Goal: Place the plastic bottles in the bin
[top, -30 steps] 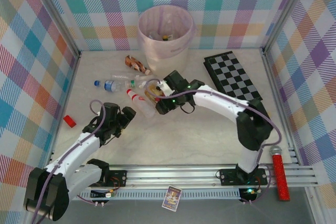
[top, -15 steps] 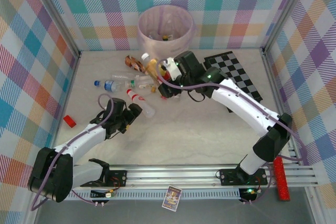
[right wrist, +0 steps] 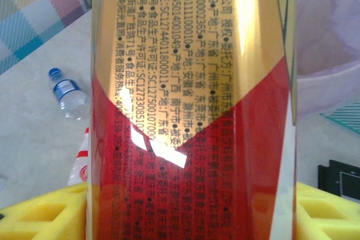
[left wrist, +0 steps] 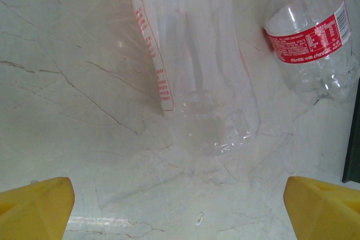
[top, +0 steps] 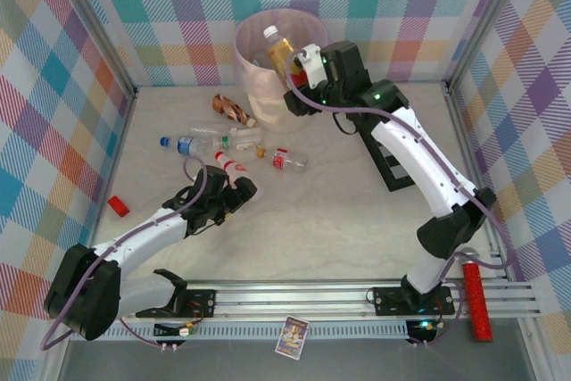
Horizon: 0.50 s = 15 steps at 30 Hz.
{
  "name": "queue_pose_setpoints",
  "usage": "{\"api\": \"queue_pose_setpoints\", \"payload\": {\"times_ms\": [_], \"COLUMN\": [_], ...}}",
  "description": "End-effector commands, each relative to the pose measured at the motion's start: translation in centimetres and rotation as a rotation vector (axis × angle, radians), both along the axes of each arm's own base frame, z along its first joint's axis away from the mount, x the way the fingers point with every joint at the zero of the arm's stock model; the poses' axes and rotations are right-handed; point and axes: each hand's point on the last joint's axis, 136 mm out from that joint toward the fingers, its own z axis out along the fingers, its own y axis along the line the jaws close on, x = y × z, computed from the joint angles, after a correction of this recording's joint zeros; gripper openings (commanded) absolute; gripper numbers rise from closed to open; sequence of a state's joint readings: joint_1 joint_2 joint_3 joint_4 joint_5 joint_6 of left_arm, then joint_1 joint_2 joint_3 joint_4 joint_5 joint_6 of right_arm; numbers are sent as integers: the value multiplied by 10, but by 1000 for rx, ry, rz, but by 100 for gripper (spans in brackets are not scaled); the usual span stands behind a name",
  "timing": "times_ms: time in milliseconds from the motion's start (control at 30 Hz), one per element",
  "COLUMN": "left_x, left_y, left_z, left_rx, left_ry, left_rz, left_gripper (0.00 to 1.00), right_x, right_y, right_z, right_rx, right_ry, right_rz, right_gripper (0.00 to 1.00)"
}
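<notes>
Pale marble-look tabletop (top: 357, 220) boxed in by plaid walls (top: 89, 60), bin (top: 263, 86) at the far side. Holding a brown-orange bottle (top: 279, 49) in the right gripper (top: 294, 67), jaws closed across its labelled body, tilted above the bin's mouth. Looks ready to release.

Hovering the left gripper (top: 241, 192) well short of the bin, jaws spread wide and empty, lined up on a clear red-trimmed bottle (left wrist: 191, 54) lying flat, with a red-label cola bottle (left wrist: 315, 37) just beside, slightly nearer the bin.

Judging these as empties: light, thin-walled, crushable, slick, likely to roll or skid under a one-sided push. Best to grip across mid-body at the label with a moderate squeeze, not at neck or cap.

Plenty of open tabletop on the near side of the bin. More clutter left-front of the bin: blue-capped bottle (top: 183, 143), plus a brown bottle (top: 232, 109) close to the bin's wall. Mind the bin's rim on release, and the checkerboard (top: 397, 162) right of the bin, under the right arm
</notes>
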<state>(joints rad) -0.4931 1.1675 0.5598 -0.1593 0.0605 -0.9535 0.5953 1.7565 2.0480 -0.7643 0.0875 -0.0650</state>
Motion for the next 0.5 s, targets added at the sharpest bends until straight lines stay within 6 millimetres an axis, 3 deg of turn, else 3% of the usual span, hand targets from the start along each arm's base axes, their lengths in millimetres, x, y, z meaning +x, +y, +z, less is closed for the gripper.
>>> {"api": "queue_pose_setpoints", "payload": {"times_ms": [0, 233, 467], "left_x": [2, -4, -4], "left_y": [3, -4, -3], "left_z": [9, 17, 22], "left_rx": [23, 33, 25], "left_ry": [-18, -38, -58], "left_rz": [23, 10, 20], "left_gripper": [95, 96, 96], "right_x": [23, 65, 100], "right_y": [-7, -15, -9], "right_z": [13, 30, 30], "right_rx": [3, 65, 83], "right_ry": [-49, -98, -129], "right_rz": [-26, -70, -95], "right_gripper": [50, 48, 48]}}
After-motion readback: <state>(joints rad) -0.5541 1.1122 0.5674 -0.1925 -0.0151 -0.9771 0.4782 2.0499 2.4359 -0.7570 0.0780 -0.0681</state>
